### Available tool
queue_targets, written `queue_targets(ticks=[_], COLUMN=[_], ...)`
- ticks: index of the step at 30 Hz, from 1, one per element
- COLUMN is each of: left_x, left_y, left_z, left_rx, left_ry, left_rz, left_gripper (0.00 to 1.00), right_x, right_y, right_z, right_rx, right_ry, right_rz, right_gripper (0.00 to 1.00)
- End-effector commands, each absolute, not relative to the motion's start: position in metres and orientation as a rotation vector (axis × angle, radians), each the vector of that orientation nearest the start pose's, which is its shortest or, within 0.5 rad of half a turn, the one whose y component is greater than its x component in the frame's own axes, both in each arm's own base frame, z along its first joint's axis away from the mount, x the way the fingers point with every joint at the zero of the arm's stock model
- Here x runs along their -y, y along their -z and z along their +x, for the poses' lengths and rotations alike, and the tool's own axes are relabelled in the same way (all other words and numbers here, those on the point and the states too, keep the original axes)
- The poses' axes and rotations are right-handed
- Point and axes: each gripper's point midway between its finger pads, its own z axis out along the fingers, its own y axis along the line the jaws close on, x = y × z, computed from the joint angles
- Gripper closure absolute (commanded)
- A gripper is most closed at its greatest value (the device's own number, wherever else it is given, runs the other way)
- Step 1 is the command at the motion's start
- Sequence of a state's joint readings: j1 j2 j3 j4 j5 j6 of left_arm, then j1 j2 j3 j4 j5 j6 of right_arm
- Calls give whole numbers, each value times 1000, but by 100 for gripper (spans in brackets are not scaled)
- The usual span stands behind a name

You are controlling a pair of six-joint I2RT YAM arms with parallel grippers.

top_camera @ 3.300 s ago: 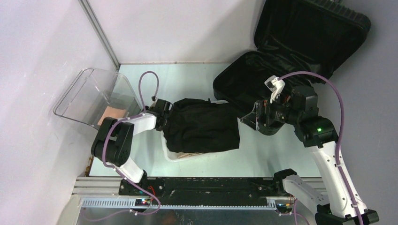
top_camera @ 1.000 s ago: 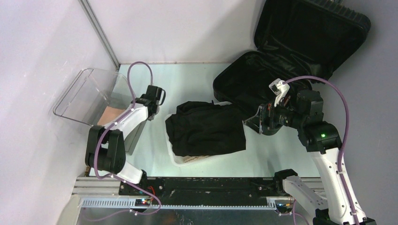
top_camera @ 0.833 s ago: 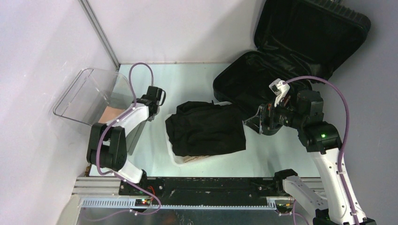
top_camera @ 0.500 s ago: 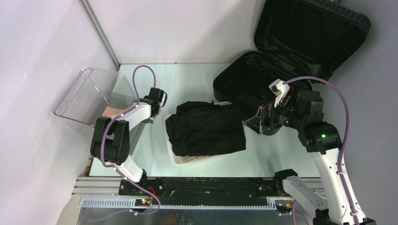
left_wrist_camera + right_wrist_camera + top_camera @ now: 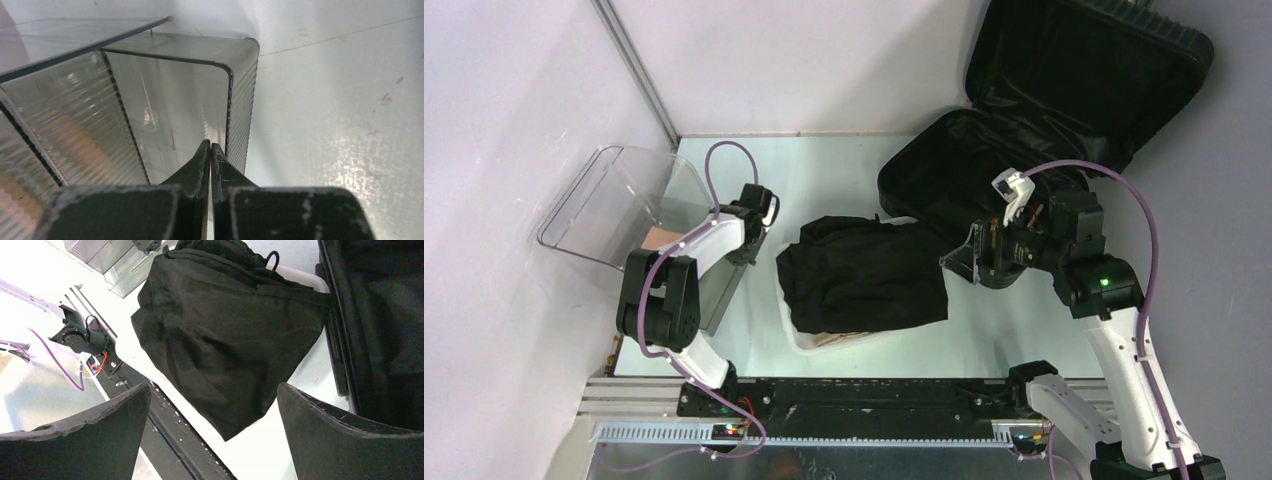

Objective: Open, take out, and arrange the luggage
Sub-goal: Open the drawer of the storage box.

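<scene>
Luggage (image 5: 944, 175) lay open at the far right of the desk (image 5: 824, 170), lid raised, left jaws closed on nothing beside a clear box (image 5: 614, 200), right jaws wide open, empty, near a black garment (image 5: 861, 275) on a basket (image 5: 796, 335).

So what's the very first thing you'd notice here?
The big black luggage lying wide open at the far right, its lid tipped back. Next, the black garment heaped over a white basket in the middle, and the see-through box on the left.
</scene>
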State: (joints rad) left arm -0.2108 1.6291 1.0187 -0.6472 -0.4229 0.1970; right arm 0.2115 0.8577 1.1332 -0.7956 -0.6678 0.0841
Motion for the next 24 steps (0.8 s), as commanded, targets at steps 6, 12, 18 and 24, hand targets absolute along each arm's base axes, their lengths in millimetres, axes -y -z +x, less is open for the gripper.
queue_targets(ticks=[6,12,18,24], left_x=[15,22,-3,-25], left_y=[-61,-64,-79,-79], left_z=[317,314,305,286], left_rx=[-2745,-2756,-2723,-2734], left_ry=[-350,-285,-478,-629], left_rz=[424,422,401,470], left_gripper=[94,92,89,85], right_x=[-159,-159,-160,-163], right_y=[-302,-304,-308,-313], right_z=[202,203,200,199], right_rx=[-1975,-1976,-1961,-1941], right_ry=[-892,-898,-910,-938], right_rz=[-519,-501,-501,-505], right_gripper=[1,1,0,0])
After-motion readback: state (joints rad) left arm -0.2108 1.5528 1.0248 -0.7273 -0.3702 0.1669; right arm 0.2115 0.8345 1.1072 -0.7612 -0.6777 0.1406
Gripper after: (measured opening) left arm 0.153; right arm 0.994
